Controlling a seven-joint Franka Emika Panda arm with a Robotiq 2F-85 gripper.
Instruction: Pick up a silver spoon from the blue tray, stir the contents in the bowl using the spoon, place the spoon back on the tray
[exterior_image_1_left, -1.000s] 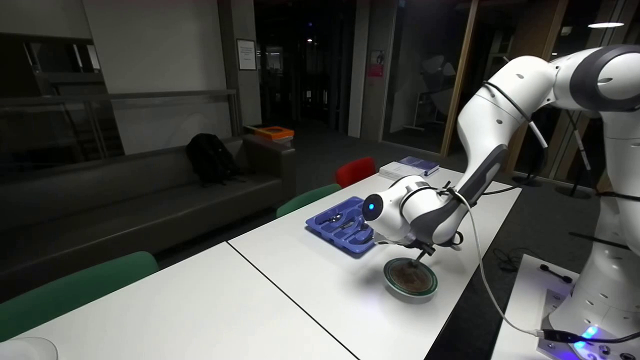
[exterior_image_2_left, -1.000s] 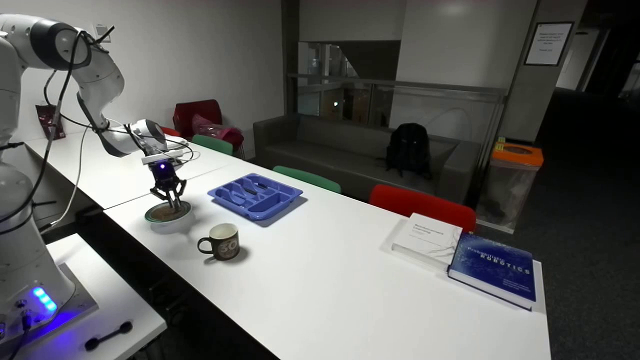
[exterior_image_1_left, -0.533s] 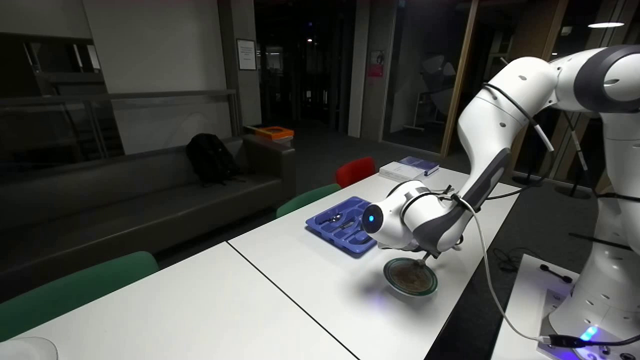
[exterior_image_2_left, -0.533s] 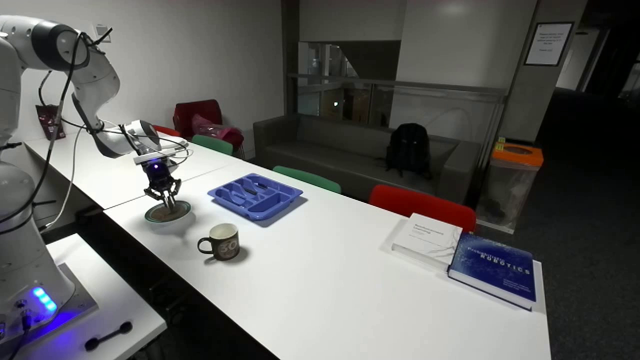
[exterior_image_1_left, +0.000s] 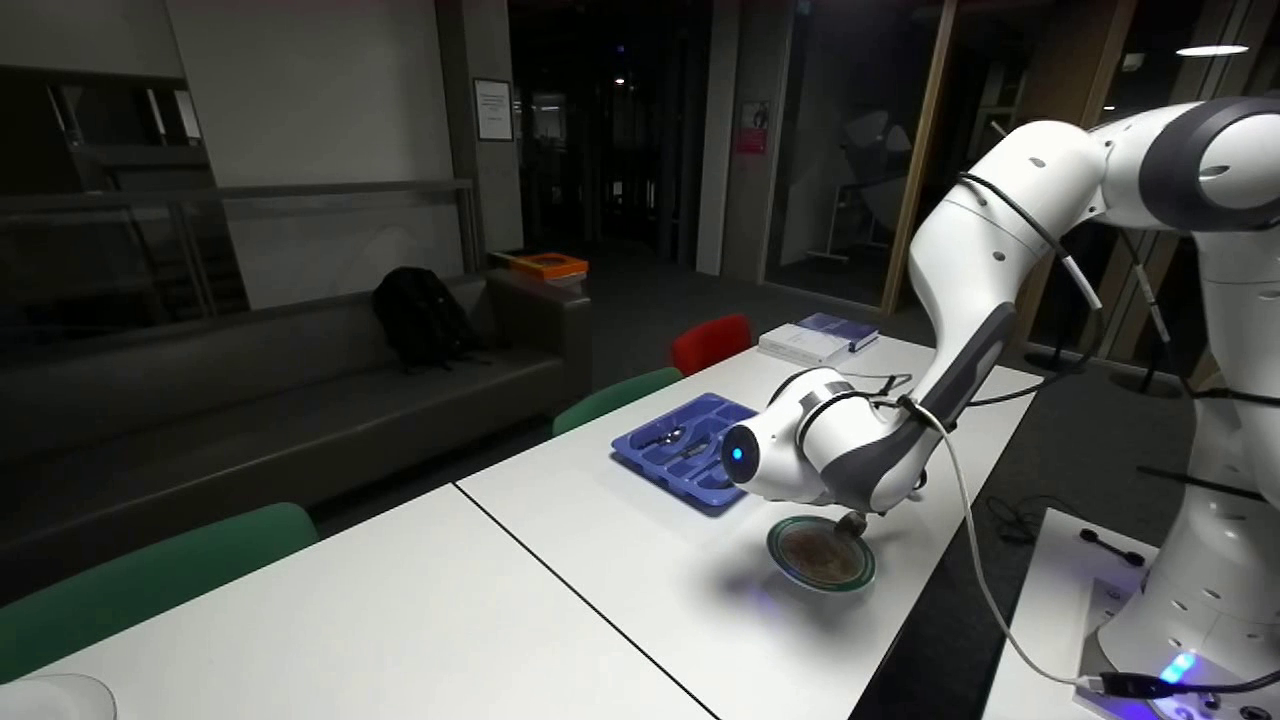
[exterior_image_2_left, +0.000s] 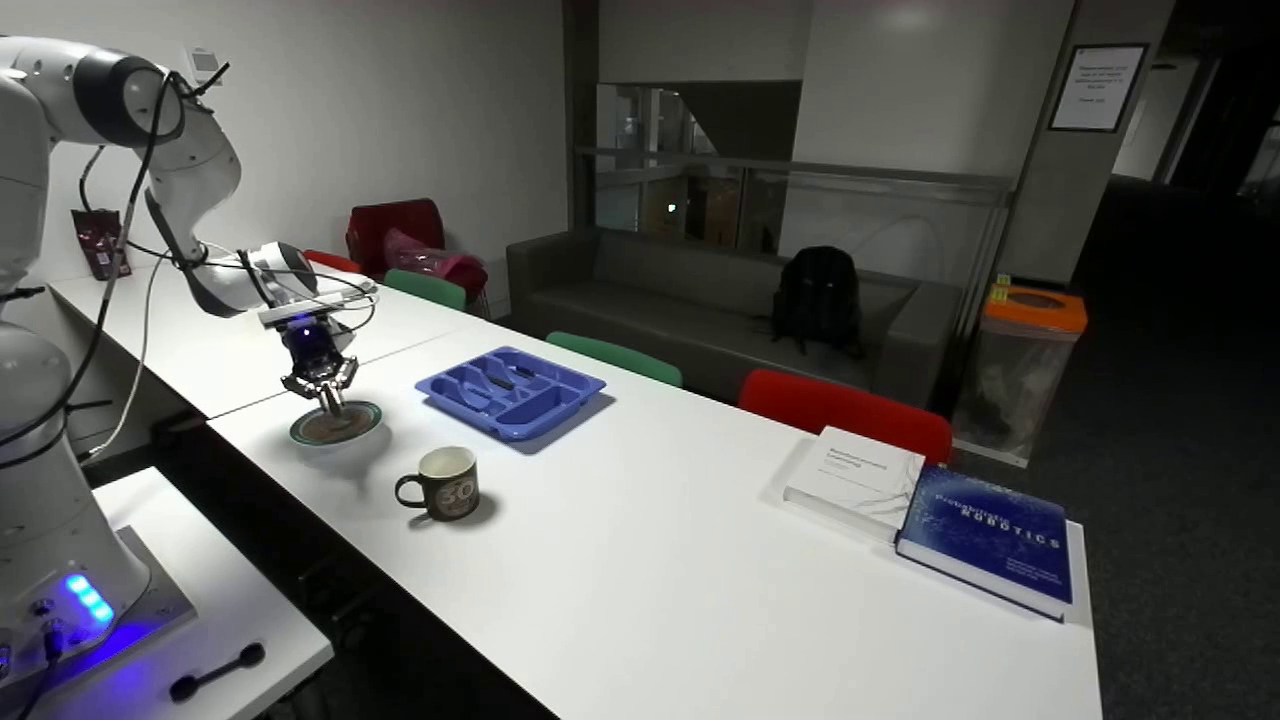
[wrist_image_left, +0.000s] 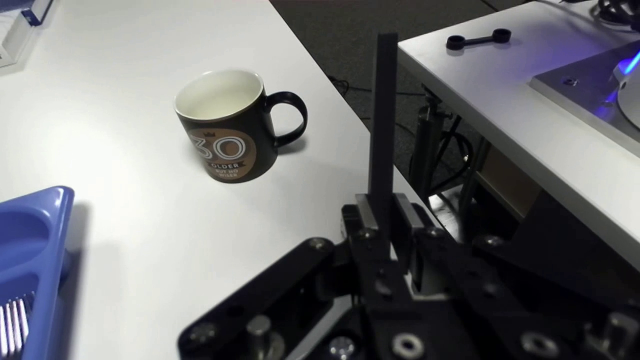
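Leftmost in an exterior view, your arm (exterior_image_2_left: 195, 165) reaches across to the bowl (exterior_image_2_left: 374, 417), which stands on the table (exterior_image_2_left: 650, 520) with a green band round its rim. Your end effector (wrist_image_left: 386, 214) points down over the bowl in both exterior views; whether its tips sit above the inside or the rim, you cannot tell. It is clenched on the spoon (wrist_image_left: 383, 125), whose long, dark, narrow handle stands out between the fingers (wrist_image_left: 367, 215) in the wrist view; the spoon's head is hard to make out. The spoon is at the bowl, but you cannot tell whether it touches the contents (exterior_image_2_left: 325, 430), a brownish layer that fills the bowl's middle.

Next to the right, near the bowl and on the camera's side of it, you have a dark mug (exterior_image_2_left: 450, 497), upright, pale inside, its handle at the left. The blue tray (exterior_image_2_left: 545, 405) follows, to the right of the bowl and farther back, apart from it; cutlery (exterior_image_1_left: 672, 436) lies in its compartments, and the wrist view gives you a fork (wrist_image_left: 14, 320) there, its tines silver. Farther to the right of the bowl, a green chair (exterior_image_2_left: 615, 357) and then a red chair (exterior_image_2_left: 850, 408) stand along the far side of the table. Well apart from the bowl, at the table's right end, a white book (exterior_image_2_left: 855, 475) lies just beside a blue book (exterior_image_2_left: 985, 530).
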